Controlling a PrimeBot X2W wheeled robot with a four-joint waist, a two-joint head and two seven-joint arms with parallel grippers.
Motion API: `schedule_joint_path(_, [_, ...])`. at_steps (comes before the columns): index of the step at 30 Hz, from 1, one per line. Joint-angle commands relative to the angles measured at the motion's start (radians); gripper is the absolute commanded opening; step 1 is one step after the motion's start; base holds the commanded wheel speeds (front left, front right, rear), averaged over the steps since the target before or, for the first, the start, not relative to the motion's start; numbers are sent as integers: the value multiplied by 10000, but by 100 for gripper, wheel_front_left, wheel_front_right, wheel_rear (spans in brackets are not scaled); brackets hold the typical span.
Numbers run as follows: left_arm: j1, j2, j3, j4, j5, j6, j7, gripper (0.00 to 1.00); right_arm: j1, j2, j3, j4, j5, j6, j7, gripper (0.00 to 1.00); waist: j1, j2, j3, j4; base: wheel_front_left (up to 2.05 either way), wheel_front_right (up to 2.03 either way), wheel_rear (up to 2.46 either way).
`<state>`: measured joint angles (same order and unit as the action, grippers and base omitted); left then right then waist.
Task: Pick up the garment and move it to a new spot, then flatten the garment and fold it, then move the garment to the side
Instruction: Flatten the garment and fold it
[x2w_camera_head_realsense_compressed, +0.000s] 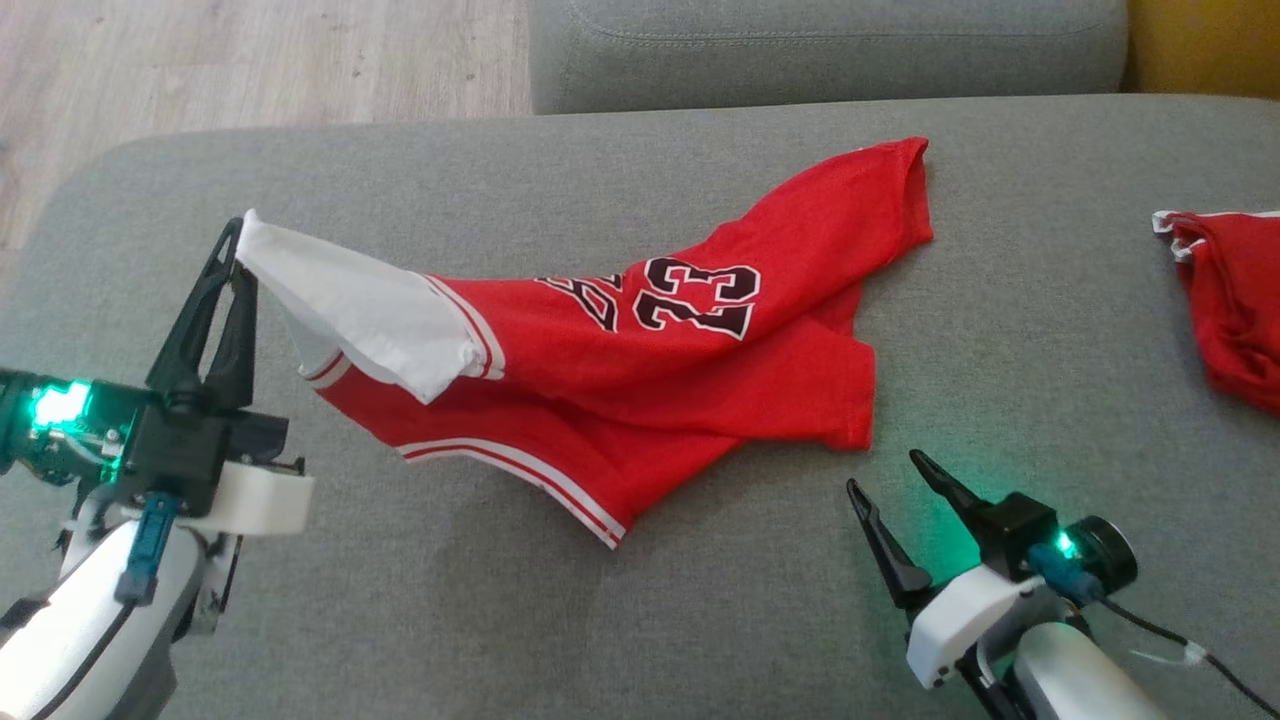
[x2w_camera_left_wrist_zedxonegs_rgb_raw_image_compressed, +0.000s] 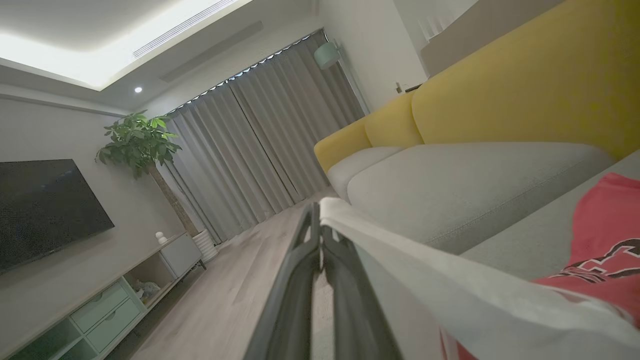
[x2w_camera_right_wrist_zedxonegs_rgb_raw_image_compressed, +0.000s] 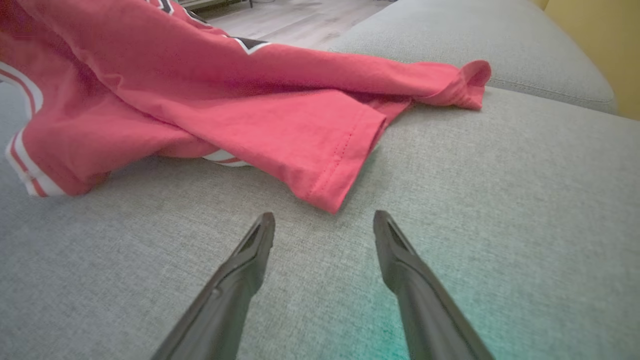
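Left gripper (x2w_camera_head_realsense_compressed: 238, 245), forearm angled up, pinched the white sleeve (x2w_camera_head_realsense_compressed: 350, 300), holding that end of the red jersey (x2w_camera_head_realsense_compressed: 650, 380) (number 23 showing) off the grey sofa cushion (x2w_camera_head_realsense_compressed: 720, 610); right gripper (x2w_camera_head_realsense_compressed: 884, 471) sat low near its hem, fingers spread wide, empty.

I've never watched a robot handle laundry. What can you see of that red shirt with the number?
The red shirt is a soft knit jersey with a white sleeve, white striped trim and a black 23. It lies crumpled and doubled over on the grey sofa cushion. The left gripper is shut on the white sleeve, holding it up; the right gripper stands open near the hem, not touching.
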<state>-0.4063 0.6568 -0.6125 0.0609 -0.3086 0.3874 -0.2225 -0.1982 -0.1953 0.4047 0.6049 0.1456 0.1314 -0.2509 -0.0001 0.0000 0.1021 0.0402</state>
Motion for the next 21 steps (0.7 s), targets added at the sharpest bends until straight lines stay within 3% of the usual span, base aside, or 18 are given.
schedule_joint_path(1, [-411,525,586,-257,-34,88,-12,0,-430,166,91,29,-108,-7,-108,100,1,0,-3,9,0,0,0])
schedule_joint_path(12, [-523,532,461,-354,-38,24,92,0,-1221,654,368,1624,38,-7,-108,100,1,0,112,214,0,0,0])
schedule_joint_path(13, [-544,528,449,-353,-37,13,91,0,-1293,690,391,1740,62,-7,-108,96,1,0,126,237,0,0,0])
schedule_joint_path(14, [-564,521,434,-348,-36,1,90,0,-1360,723,408,1840,81,-7,-108,84,1,0,135,260,0,0,0])
schedule_joint_path(16, [-606,507,398,-332,-28,-23,93,0,-1477,769,433,1963,92,-7,-108,15,1,0,154,300,0,0,0])
schedule_joint_path(17, [-626,500,385,-322,-26,-31,93,0,-1516,784,435,1984,90,-7,-108,0,1,0,159,314,0,0,0])
schedule_joint_path(21, [-643,521,375,-263,-29,-14,92,0,-1539,763,366,1872,88,-7,-108,0,1,0,119,270,0,0,0])
